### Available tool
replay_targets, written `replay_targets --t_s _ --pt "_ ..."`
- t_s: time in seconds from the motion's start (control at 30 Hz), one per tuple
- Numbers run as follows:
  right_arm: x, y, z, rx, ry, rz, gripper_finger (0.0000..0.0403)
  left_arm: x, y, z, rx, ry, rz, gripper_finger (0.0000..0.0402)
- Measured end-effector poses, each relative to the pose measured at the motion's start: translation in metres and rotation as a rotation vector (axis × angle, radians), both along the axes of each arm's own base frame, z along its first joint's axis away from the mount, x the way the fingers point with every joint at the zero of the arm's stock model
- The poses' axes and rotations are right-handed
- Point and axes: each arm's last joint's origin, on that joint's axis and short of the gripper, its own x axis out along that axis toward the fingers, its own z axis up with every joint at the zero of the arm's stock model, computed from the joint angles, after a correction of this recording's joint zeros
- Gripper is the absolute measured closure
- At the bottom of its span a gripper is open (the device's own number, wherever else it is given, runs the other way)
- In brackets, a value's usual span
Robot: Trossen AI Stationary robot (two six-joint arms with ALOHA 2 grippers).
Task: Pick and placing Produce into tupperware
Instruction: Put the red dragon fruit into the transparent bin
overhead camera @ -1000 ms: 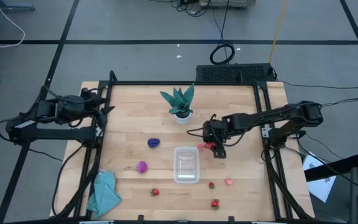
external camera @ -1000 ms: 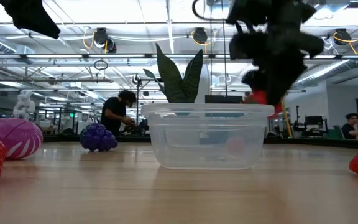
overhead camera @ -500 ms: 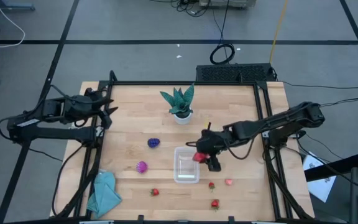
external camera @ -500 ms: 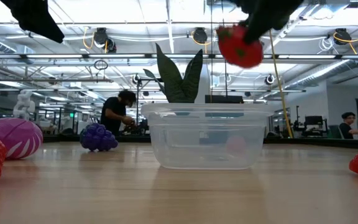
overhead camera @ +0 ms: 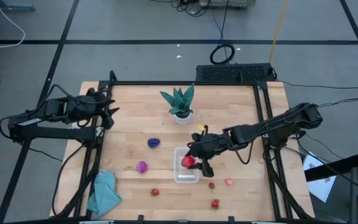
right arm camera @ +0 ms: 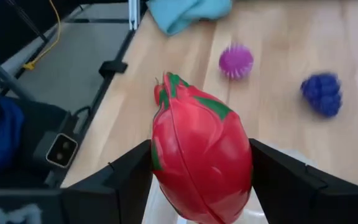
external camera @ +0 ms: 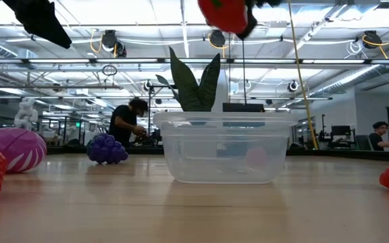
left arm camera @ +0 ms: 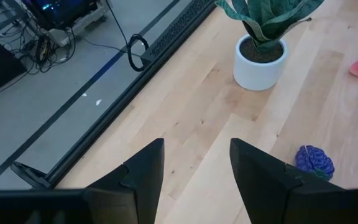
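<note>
Right hand [overhead camera: 191, 162], suspended above the tupperware [overhead camera: 186, 167], pinching a red fruit with green leaf markings [right arm camera: 201, 165] between its two dark fingers [right arm camera: 291, 180]. In the low view the fruit [external camera: 225, 13] hangs well clear of the container rim [external camera: 225, 120], roughly over its middle; in the high view it sits over the container's middle. Left hand [left arm camera: 194, 165], fingers spread and holding nothing, waits over the far-left corner of the worktop [overhead camera: 229, 118], well apart from the produce.

The tupperware is a clear rectangular tub standing near the middle of the worktop, in front of the potted plant [overhead camera: 180, 102]. Through its wall in the low view nothing rests plainly inside; a faint pink blur there is a piece lying behind it.

Produce lying loose on the worktop: a dark purple piece [overhead camera: 153, 142] and a magenta piece [overhead camera: 142, 166] to the left of the tub; a small red piece [overhead camera: 155, 192] in front of it on the left; two small red pieces [overhead camera: 211, 185] [overhead camera: 215, 203] and a pale pink piece [overhead camera: 229, 182] in front on the right; a pink piece behind it. A teal cloth [overhead camera: 103, 191] lies at the near-left corner.

Judged progress: early. The held fruit appears to be the first delivery, awaiting lowering and release; seven pieces remain to be collected.
</note>
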Motion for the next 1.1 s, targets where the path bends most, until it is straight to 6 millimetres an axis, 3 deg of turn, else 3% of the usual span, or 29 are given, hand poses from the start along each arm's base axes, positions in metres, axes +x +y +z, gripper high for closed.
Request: replay_targets --t_s 0.2,0.3,0.4,0.67,0.93,1.1 --pt "0.004 0.0 0.047 -0.165 -0.055 -0.021 0.0167 0.0 0.0 0.0 -0.001 0.0 -0.001 0.0215" --pt "0.007 0.0 0.06 -0.233 -0.031 -0.05 0.0167 0.0 0.0 0.0 -0.003 0.001 -0.003 0.0215" --pt "0.017 0.003 0.053 -0.269 0.039 -0.052 0.0167 0.0 0.0 0.0 -0.004 0.001 -0.004 0.0215" --pt "0.049 0.014 0.008 -0.347 0.372 -0.027 0.0167 0.0 0.0 0.0 -0.001 0.006 -0.012 0.0215" --pt "0.066 0.026 -0.025 -0.252 0.492 -0.021 0.0167 0.0 0.0 0.0 0.005 0.011 -0.018 0.0215" --pt "0.068 0.028 -0.034 -0.23 0.529 -0.012 0.0167 0.0 0.0 0.0 0.005 0.011 -0.018 0.0215"
